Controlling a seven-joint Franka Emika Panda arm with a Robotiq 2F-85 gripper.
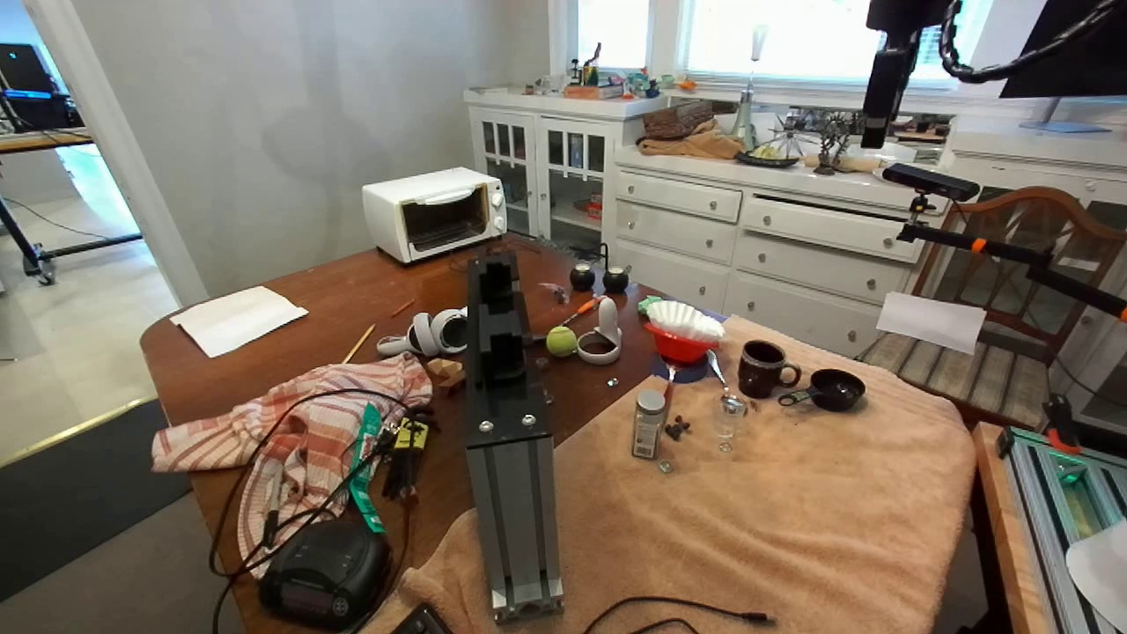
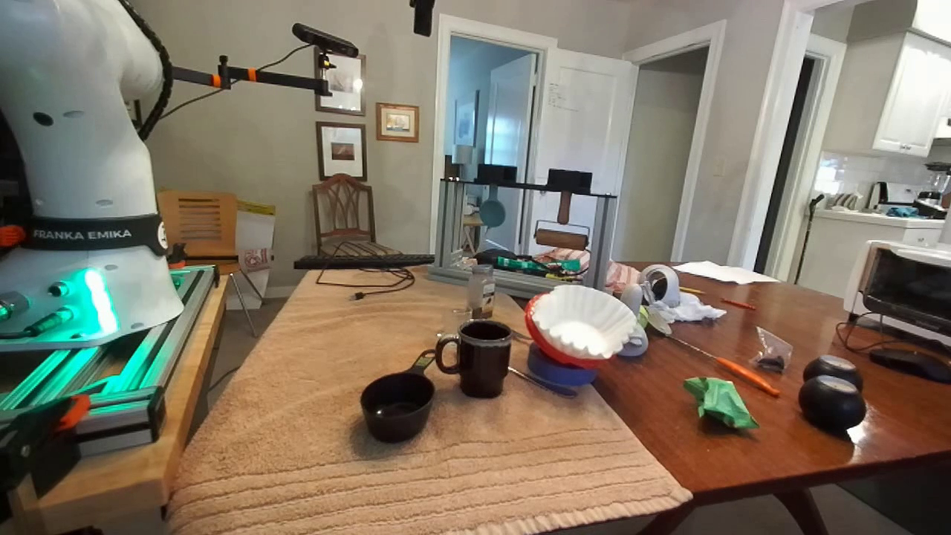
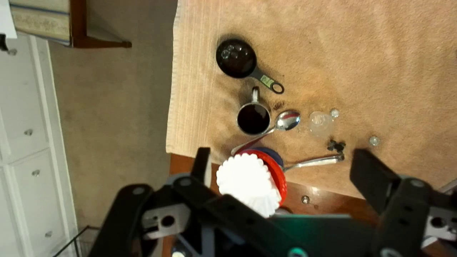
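Note:
My gripper is open and empty, its fingers wide apart, high above the table; a black part of it hangs at the top of an exterior view. Below it, white paper filters lie in a red bowl, tilted on a blue round piece. Next to them on a tan towel stand a dark mug and a black measuring cup. A spoon, a silver handle, a small clear glass and a dark cross-shaped bit lie near. A grey-lidded jar stands on the towel.
A tall metal rack with a black top stands on the table; two tools hang from it, including a roller. A white toaster oven, a tennis ball, a striped cloth and black round objects are around.

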